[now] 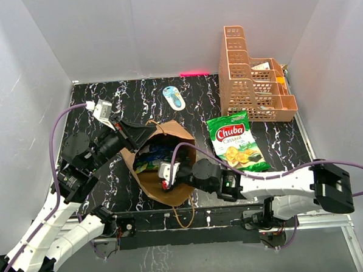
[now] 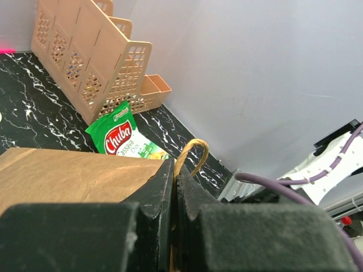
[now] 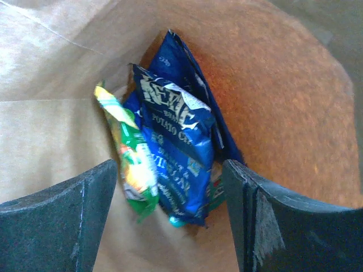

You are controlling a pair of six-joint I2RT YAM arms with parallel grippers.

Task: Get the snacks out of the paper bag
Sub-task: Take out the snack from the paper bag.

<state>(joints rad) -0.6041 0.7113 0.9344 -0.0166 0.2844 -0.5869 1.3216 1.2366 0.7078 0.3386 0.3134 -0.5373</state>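
On the black marbled desk [image 1: 95, 110], a brown paper bag [image 1: 148, 183] lay with its mouth open. One green-and-white Chuba packet [image 1: 235, 142] was already out, flat on the desk just right of the bag and near an orange basket [image 1: 251, 77]. At least two snacks were inside: a blue packet [image 3: 181, 153] and a green packet [image 3: 130, 164], lying against each other. The left claw [image 2: 174, 175] was pressed together, pinching the bag's rim by its handle. The right claw [image 3: 168, 170] was spread wide inside the bag, gripping nothing. The unpacking looked begun, with most of it left.
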